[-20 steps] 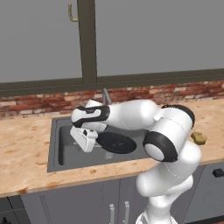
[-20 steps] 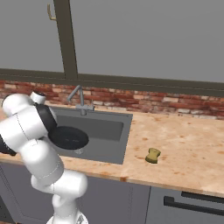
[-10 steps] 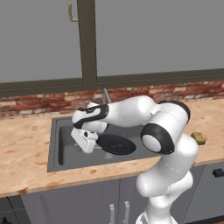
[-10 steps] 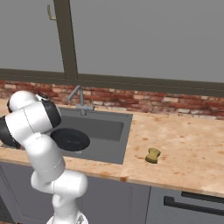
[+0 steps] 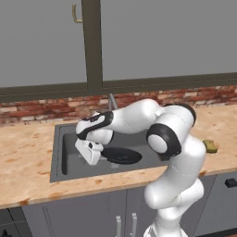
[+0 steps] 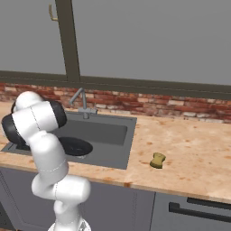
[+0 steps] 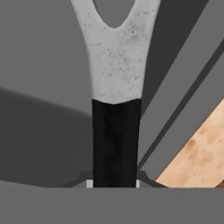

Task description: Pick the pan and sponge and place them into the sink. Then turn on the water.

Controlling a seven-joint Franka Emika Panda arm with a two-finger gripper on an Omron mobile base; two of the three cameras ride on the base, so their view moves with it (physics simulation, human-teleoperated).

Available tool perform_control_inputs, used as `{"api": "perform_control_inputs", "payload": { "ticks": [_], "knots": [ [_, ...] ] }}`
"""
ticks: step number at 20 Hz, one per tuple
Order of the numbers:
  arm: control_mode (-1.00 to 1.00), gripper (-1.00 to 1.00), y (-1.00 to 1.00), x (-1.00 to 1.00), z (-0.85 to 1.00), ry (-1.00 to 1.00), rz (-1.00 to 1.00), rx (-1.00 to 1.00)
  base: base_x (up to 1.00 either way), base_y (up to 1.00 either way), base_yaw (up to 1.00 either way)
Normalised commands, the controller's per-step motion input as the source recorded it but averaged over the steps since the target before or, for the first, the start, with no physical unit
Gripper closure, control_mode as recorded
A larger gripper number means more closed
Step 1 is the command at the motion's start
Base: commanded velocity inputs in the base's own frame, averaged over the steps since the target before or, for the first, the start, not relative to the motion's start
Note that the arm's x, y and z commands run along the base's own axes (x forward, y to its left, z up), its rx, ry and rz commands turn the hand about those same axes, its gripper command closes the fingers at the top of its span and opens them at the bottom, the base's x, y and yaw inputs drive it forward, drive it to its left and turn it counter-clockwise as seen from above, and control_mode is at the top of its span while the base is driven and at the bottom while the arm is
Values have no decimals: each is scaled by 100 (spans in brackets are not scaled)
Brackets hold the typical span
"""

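The black pan (image 5: 121, 156) lies low inside the dark grey sink (image 5: 65, 166), toward its front. My gripper (image 5: 96, 156) reaches down into the basin at the pan's left and is shut on its handle. In the hand view the handle (image 7: 114, 78) runs straight up from between the fingertips, black near the gripper (image 7: 114, 183) and grey farther out. From the right, the pan (image 6: 74, 146) shows in the sink (image 6: 110, 131) just past my arm. The yellow-olive sponge (image 5: 210, 146) (image 6: 157, 160) rests on the counter to the right of the sink. No water runs from the faucet (image 5: 112, 101) (image 6: 80, 97).
A wood-tone counter (image 6: 189, 149) surrounds the basin, with a brick backsplash (image 5: 41, 109) and a window behind it. My own arm (image 6: 38, 131) arches over the front of the sink. A dark appliance handle (image 6: 200, 212) sits below the counter at right.
The pan and hand have stayed almost in place low in the sink. The arm's elbow has shifted a little above them. The gripper has stayed shut on the handle.
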Motion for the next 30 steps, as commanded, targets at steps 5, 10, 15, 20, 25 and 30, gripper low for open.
{"api": "perform_control_inputs", "payload": {
  "ticks": [5,10,15,20,25,30],
  "knots": [
    [-100,100,0,8,-25,0,0,1,0,0,0],
    [-100,100,3,21,-22,-1,0,2,0,0,0],
    [-100,100,10,35,-24,-3,0,6,0,0,0],
    [-100,100,8,36,-33,0,0,4,0,0,0],
    [-100,100,5,35,-34,0,0,2,0,0,0],
    [-100,100,5,37,-33,0,0,1,0,0,0]
  ]
}}
